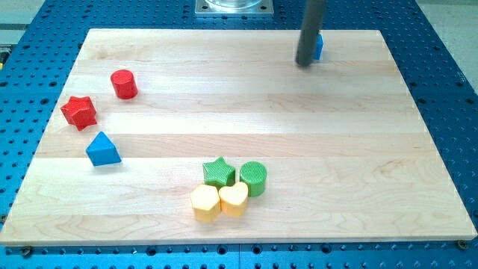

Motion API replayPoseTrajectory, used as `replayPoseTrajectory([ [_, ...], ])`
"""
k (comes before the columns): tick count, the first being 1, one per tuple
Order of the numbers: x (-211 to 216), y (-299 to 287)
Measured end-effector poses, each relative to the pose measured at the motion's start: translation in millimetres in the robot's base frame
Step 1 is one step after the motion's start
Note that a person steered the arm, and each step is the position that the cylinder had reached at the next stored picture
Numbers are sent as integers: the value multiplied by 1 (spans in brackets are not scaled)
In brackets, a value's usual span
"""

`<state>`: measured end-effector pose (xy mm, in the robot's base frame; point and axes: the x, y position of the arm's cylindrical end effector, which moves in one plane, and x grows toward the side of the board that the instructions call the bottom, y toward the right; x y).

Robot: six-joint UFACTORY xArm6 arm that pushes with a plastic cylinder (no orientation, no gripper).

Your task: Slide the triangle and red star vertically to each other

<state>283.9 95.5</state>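
Observation:
The red star lies near the board's left edge. The blue triangle lies just below it and slightly to the right, with a small gap between them. My tip rests on the board near the view's top, right of centre, far from both blocks. Right beside the rod, a small blue block is partly hidden behind it; its shape cannot be made out.
A red cylinder stands up and right of the star. Near the bottom centre a green star, a green cylinder, a yellow hexagon and a yellow heart cluster together. The wooden board lies on a blue perforated table.

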Motion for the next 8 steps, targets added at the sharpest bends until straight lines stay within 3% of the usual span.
replayPoseTrajectory([
  [1,-17,6],
  [2,-18,62],
  [3,-5,8],
  [4,70,-84],
  [6,154,-221],
  [8,159,-225],
])
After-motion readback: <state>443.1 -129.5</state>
